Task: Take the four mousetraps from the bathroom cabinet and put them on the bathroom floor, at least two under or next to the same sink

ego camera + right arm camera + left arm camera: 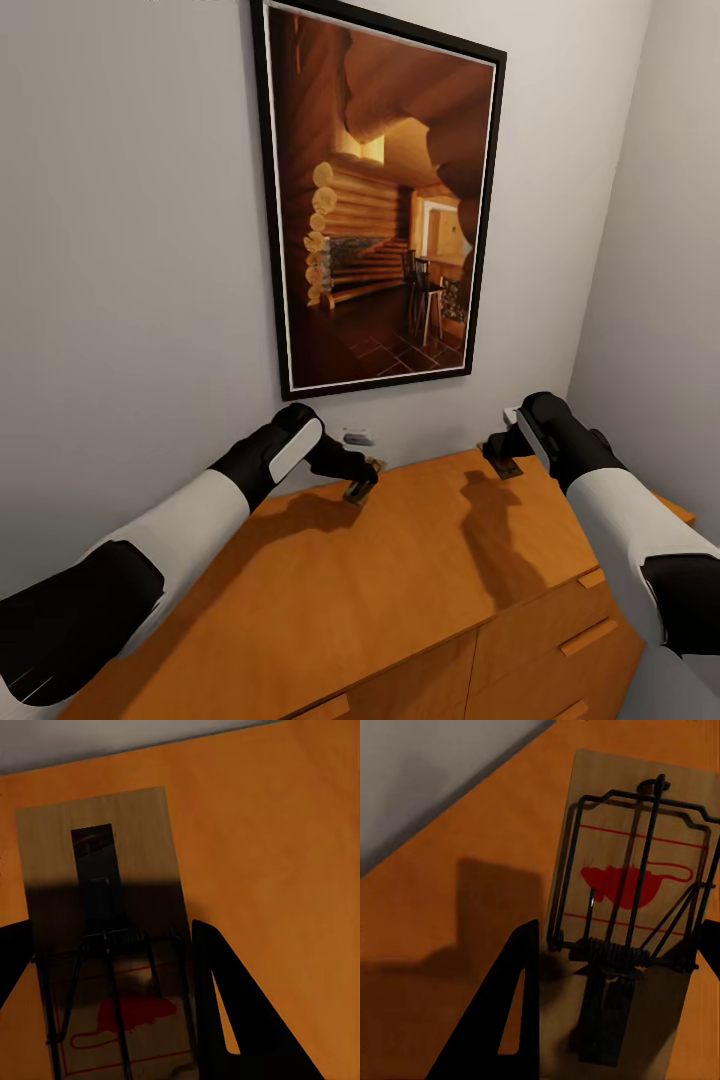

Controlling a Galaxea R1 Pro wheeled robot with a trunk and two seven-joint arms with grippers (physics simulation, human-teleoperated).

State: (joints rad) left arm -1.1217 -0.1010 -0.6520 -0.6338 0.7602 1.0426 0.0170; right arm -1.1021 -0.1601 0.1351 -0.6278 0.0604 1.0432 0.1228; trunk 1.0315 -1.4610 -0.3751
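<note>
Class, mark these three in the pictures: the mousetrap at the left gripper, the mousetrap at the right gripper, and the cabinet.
Left mousetrap (pixel 622 870): left wrist view, on the red mark of its plate.
Right mousetrap (pixel 142 832): right wrist view, on bare wood of its plate.
Cabinet (pixel 400 570): head view, on its bare flat top.

Grey walls (pixel 130 250), framed log-cabin picture (pixel 380 200)
</note>
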